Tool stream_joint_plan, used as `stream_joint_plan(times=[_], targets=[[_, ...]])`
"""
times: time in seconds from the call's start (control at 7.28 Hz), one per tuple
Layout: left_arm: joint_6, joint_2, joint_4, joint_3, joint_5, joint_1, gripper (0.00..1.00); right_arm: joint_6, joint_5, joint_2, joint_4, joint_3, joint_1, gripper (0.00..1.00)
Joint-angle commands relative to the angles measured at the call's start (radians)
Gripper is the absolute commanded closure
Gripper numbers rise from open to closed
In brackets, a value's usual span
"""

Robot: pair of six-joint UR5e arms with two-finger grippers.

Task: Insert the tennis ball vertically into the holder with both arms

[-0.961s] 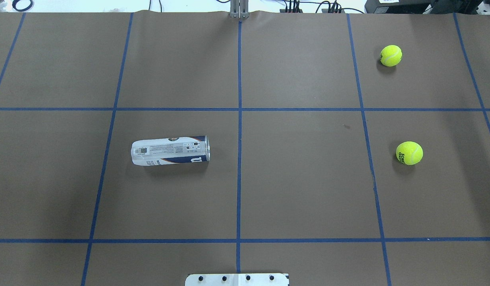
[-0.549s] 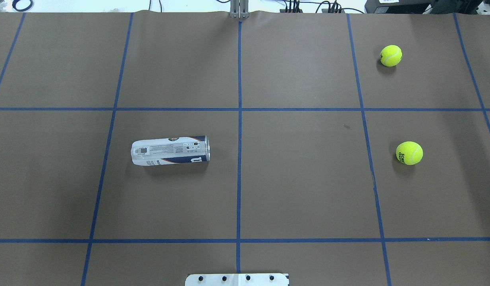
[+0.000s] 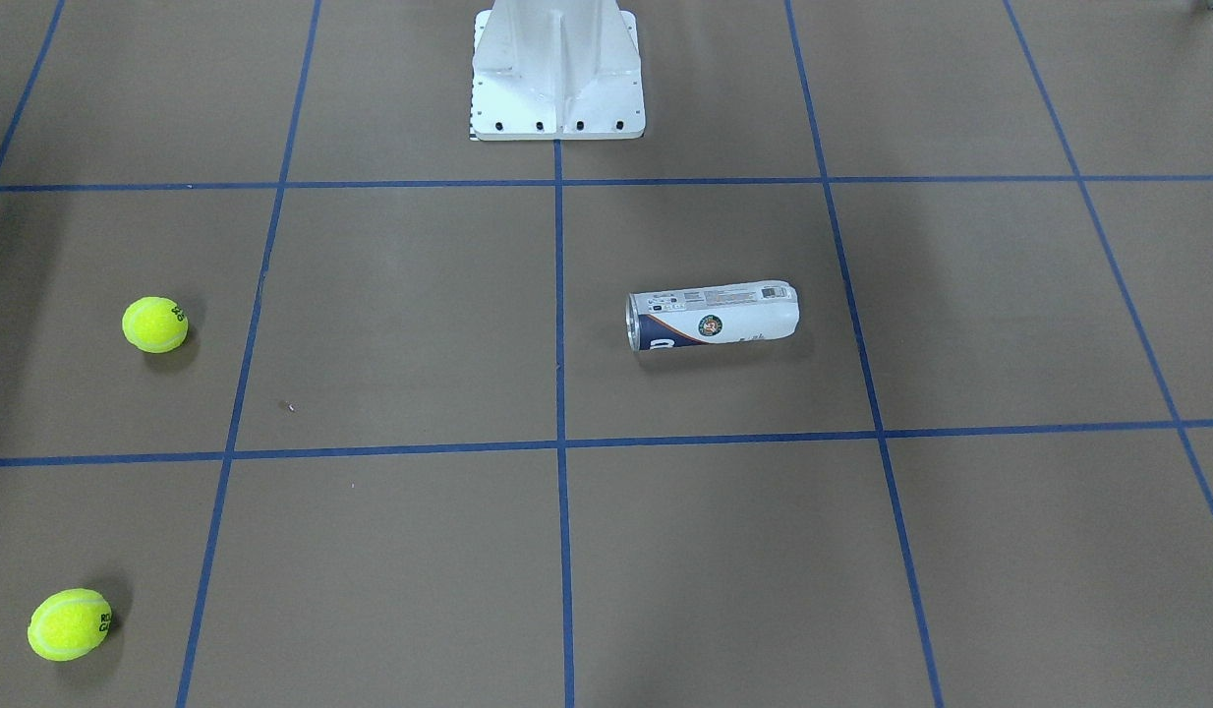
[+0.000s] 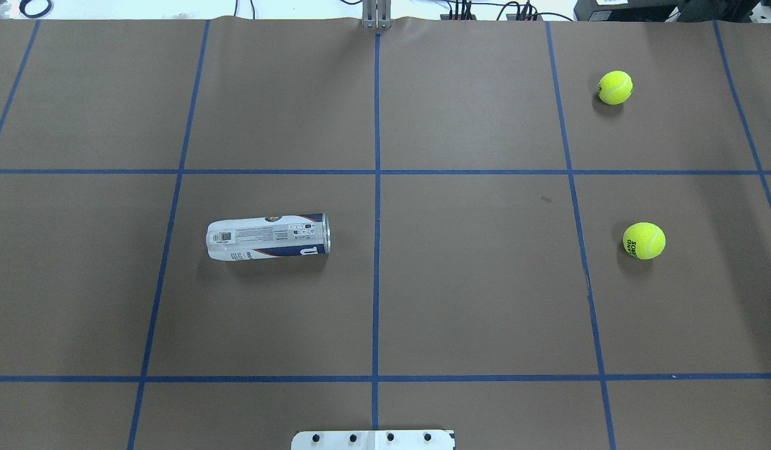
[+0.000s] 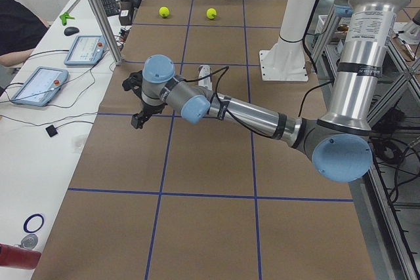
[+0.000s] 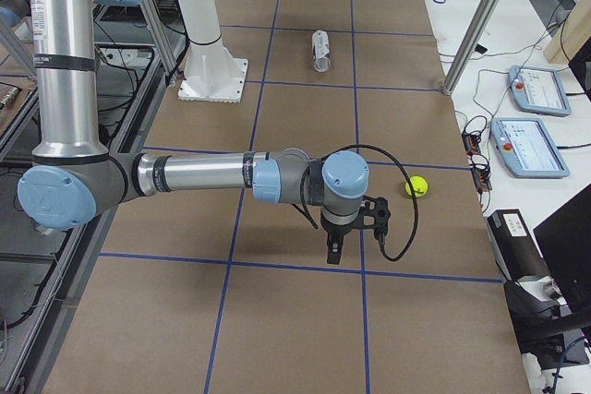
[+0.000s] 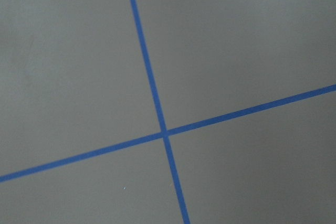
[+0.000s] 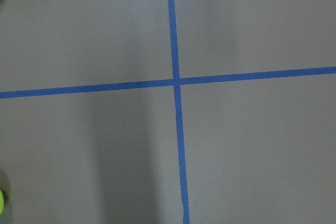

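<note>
While the holder point(image 4: 267, 237) lies on its side on the table point(image 4: 485, 281), well apart from the left pincer point(image 5: 138, 117) and even farther from the right pincer point(image 6: 332, 244), which hangs near one tennis ball point(image 6: 416, 187), both pincers are open.

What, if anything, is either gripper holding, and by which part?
Nothing is held. The holder lies on its side on the table; the far tennis ball and near tennis ball rest there too, all apart from the left gripper and right gripper.
</note>
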Motion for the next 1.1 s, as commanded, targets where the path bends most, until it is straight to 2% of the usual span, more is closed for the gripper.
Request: stream_joint_plan(times=[0.0,0.14,0.41,0.69,0.82,0.96], targets=[[-0.005,-0.137,-0.002,0.002,0.005,0.125,0.0,0.0,0.004,0.004,0.0,0.003,0.0,0.01],[-0.011,-0.207,0.001,0.0,0.005,0.16,0.0,0.0,0.004,0.004,0.0,0.002,0.0,0.01],[-0.023,-0.269,0.01,0.0,0.011,0.287,0.0,0.002,0.005,0.001,0.0,0.002,0.0,0.01],[-0.012,-0.333,0.007,-0.001,0.086,0.381,0.0,0.002,0.005,-0.001,-0.001,-0.003,0.0,0.01],[-0.015,-0.343,0.031,0.01,0.089,0.474,0.0,0.0,0.004,-0.001,-0.001,-0.006,0.0,0.01],[-0.021,-0.382,0.104,0.008,0.106,0.507,0.01,0.002,0.004,-0.004,-0.001,-0.009,0.0,0.01]])
